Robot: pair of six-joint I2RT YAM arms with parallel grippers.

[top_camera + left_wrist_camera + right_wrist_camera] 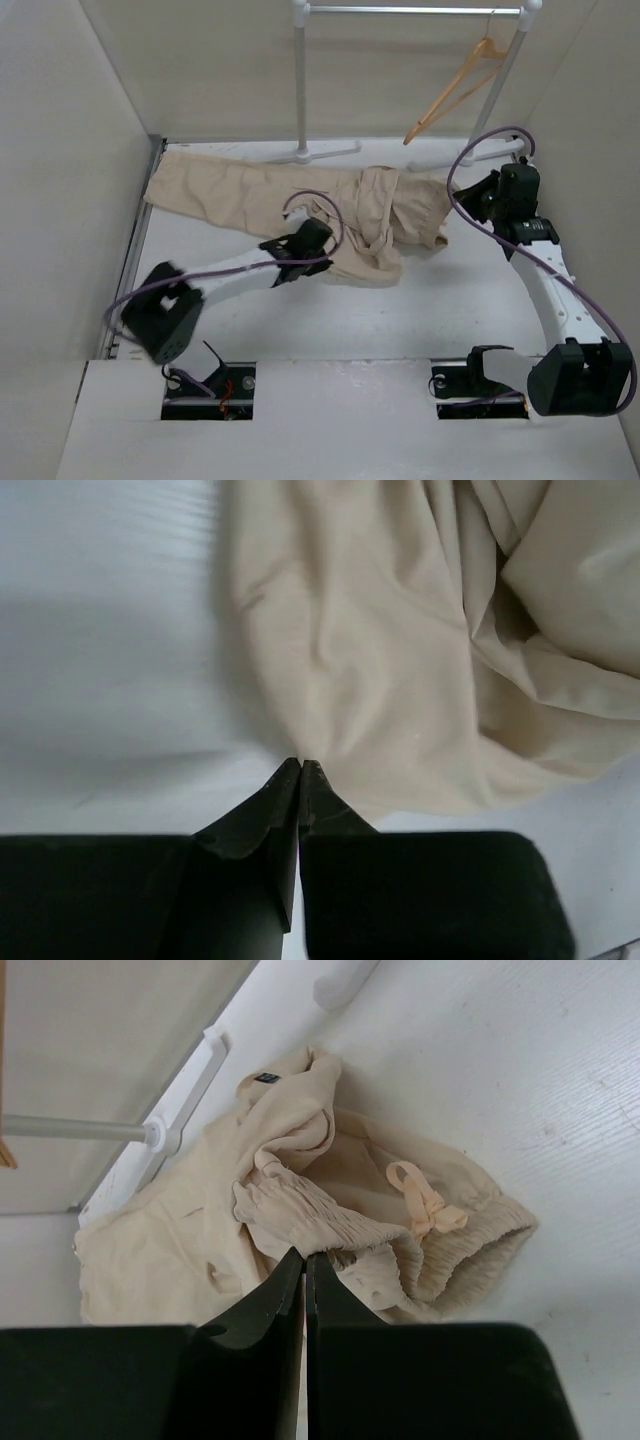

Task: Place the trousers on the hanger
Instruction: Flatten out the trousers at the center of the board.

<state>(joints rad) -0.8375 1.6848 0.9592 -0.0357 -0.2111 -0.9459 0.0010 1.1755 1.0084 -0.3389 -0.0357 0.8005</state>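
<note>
The beige trousers [250, 195] lie rumpled across the back of the table, one leg stretched to the left, the other bunched toward the front at the middle, and the bunched waistband with its drawstring to the right [430, 1210]. The light-orange wooden hanger [455, 90] hangs by its hook from the rail at the top right. My left gripper [322, 232] is shut, with its tips [301, 766] at the near edge of the trouser cloth [380, 660]; nothing shows between the jaws. My right gripper [482, 197] is shut, just right of the waistband, its tips [305, 1254] holding up the gathered elastic edge.
A white-and-metal garment rail [400, 10] stands at the back, with its upright [300, 80] and foot [325, 152] just behind the trousers; the foot also shows in the right wrist view [190, 1090]. Walls close in the left, back and right sides. Purple cables loop off both arms.
</note>
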